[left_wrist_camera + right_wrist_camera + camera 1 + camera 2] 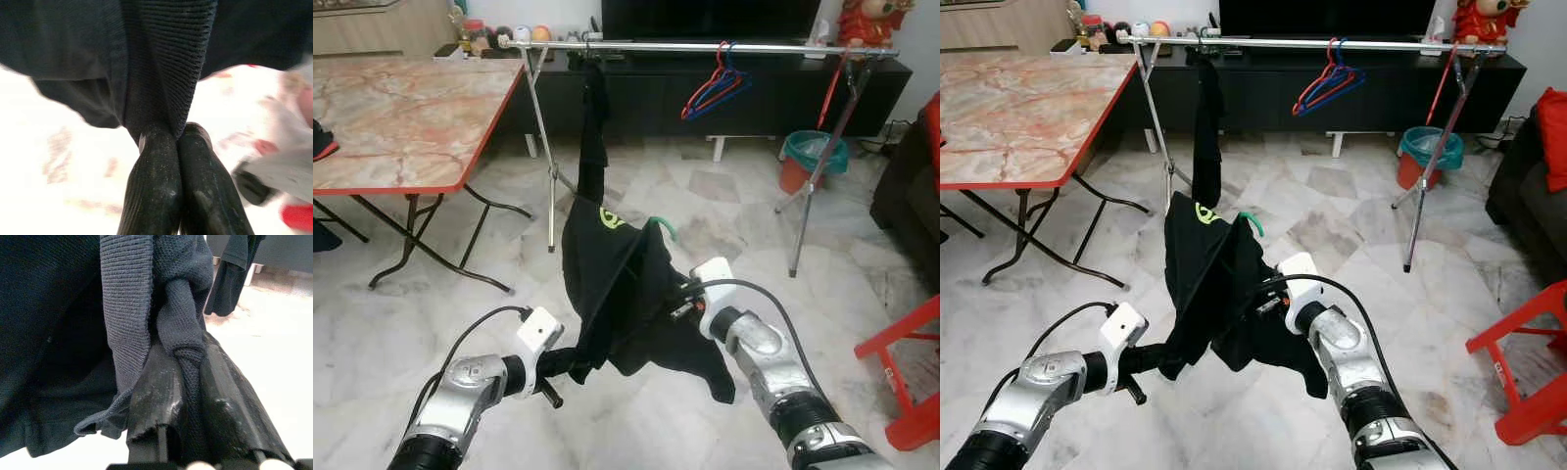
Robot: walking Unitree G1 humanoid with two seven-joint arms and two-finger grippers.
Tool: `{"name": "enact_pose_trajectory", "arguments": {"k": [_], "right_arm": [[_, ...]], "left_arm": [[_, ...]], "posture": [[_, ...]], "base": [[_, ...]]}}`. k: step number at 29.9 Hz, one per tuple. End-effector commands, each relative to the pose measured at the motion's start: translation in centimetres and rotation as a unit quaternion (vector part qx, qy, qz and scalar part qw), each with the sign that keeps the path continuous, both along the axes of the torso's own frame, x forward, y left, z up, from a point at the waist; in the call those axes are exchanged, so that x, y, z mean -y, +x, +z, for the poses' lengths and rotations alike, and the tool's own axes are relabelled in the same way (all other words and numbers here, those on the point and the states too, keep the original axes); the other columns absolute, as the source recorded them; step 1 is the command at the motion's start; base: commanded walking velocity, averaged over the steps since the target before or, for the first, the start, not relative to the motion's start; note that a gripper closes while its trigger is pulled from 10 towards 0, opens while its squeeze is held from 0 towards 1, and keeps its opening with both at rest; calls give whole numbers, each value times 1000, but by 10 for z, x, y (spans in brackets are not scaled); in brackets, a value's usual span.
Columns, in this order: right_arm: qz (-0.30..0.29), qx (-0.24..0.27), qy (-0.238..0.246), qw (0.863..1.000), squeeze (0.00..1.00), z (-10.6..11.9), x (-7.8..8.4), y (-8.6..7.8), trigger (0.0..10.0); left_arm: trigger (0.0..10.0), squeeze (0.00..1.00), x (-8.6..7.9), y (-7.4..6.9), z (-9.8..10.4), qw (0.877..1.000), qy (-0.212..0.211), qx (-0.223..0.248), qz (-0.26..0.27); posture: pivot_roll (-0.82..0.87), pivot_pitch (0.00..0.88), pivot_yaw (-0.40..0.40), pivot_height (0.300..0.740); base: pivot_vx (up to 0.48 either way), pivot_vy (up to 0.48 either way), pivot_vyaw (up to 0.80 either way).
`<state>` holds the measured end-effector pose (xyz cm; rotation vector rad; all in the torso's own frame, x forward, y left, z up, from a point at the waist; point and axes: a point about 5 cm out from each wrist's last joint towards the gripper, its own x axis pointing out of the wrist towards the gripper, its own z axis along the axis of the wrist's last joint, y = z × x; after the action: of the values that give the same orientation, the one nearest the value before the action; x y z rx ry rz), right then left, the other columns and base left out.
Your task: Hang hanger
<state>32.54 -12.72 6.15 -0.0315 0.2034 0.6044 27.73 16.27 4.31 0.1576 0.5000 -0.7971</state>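
A black shirt (pixel 607 264) on a green hanger, whose hook (pixel 664 227) sticks up at the top, hangs between my two arms. My left gripper (pixel 177 139) is shut on a fold of the shirt's cloth at its lower left. My right gripper (pixel 188 357) is shut on bunched cloth at the shirt's right side. Ahead stands a metal clothes rail (pixel 705 47) on crossed legs. A dark garment (pixel 594 117) hangs from its left end, and red and blue hangers (pixel 713 88) hang near its middle.
A marble-top folding table (pixel 401 117) with red edge stands at the left. A teal bin (pixel 815 157) sits by the rail's right leg (pixel 818 166). A red stool (pixel 911 382) is at the right. A dark TV cabinet (pixel 705 98) runs behind the rail.
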Motion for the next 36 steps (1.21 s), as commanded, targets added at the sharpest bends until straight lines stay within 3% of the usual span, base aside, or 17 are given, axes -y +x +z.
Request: {"name": "enact_pose_trajectory", "arguments": {"k": [1,4,6,8,17,18,24,31,36], "right_arm": [[-6,59,43,997,0,31,0,13,10000],[29,54,23,998,0,26,-1,8,10000],[33,56,21,998,0,25,1,6,10000],[25,62,32,997,0,29,7,7,10000],[24,71,40,996,0,36,8,10,10000],[26,72,41,996,0,37,7,11,10000],[34,74,40,996,0,40,5,13,10000],[46,73,36,996,0,40,3,12,10000],[94,71,8,993,0,38,10,6,10000]], "left_arm": [[10000,0,-8,5,-4,999,23,11,47],[10000,0,-13,23,9,991,7,58,122],[10000,0,-14,26,12,990,-9,62,130],[10000,0,-8,17,6,997,4,45,67],[10000,20,-5,-10,-15,999,31,-22,-33],[10000,976,-5,-13,-16,998,33,-26,-42],[10000,1000,-9,-11,-12,999,24,-17,-34],[10000,1000,-6,-12,5,998,-38,-9,-52],[10000,1000,-33,8,27,996,-23,74,38]], "posture": [[3,0,19,740],[-3,0,14,740],[-6,0,15,740],[-12,0,19,740],[-9,0,18,740],[-8,0,18,740],[-5,0,15,740],[-4,0,14,740],[-6,0,12,740]], "base": [[0,0,0],[0,0,0],[0,0,0],[0,0,0],[0,0,0],[0,0,0],[0,0,0],[0,0,0],[0,0,0]]}}
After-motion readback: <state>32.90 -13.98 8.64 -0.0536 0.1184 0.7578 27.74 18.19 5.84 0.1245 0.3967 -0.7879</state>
